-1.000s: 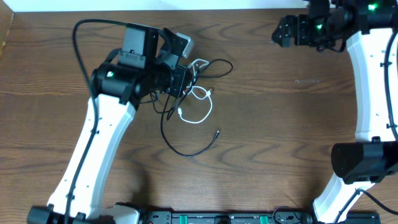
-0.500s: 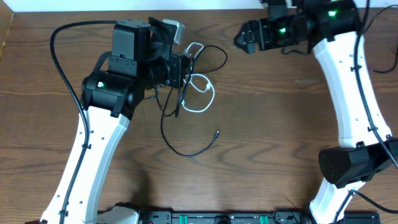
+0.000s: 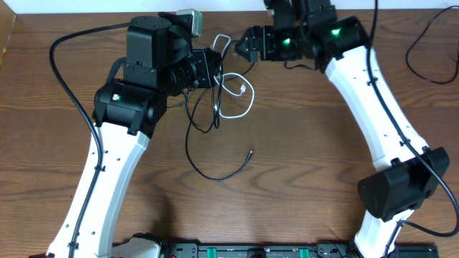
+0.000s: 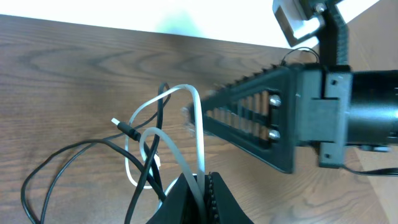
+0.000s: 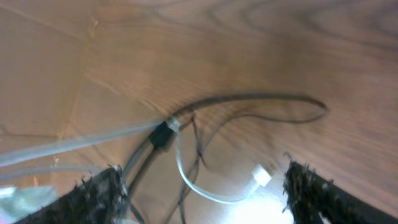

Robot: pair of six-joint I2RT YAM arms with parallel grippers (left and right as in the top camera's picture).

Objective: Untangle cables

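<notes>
Wood-grain table (image 3: 323,179), white wall strip (image 3: 72,6) at far edge. Both cables lie top-centre, btwn the two grippers.

- Left gripper (image 4: 202,186): tips pinched tight on white cable (image 4: 198,118). A black strand runs just beside the tips; can't tell if it's caught too.
- White cable arcs up out of the pinch and seems to sit off the wood. Prob. held that way so the loops hang open and the crossings w/ black cable (image 3: 208,170) show.
- Black cable: most of it is slack on the table nearer the robot base. Its plug end (image 3: 249,153) is free and well apart from the knot. A loose tail suits the job, since it can slide out once the white one is pulled.
- Right gripper (image 3: 241,44): reached in from the opp. side, near the top of the tangle, not touching anything I can see.
- Right wrist view: its fingers (image 5: 102,193) stand wide apart, nothing held. A black strand and a white plug (image 5: 261,176) lie in the gap below. Picture is blurry, so can't tell which strand it lines up on.
- Jaws wide prob. to straddle one strand w/o snagging its neighbour.

Judgement: early in the task, cables look well looped together. Next step likely needs the right gripper to take black only, then the arms pull apart. Risks: grabbing both strands, or tightening the knot.
</notes>
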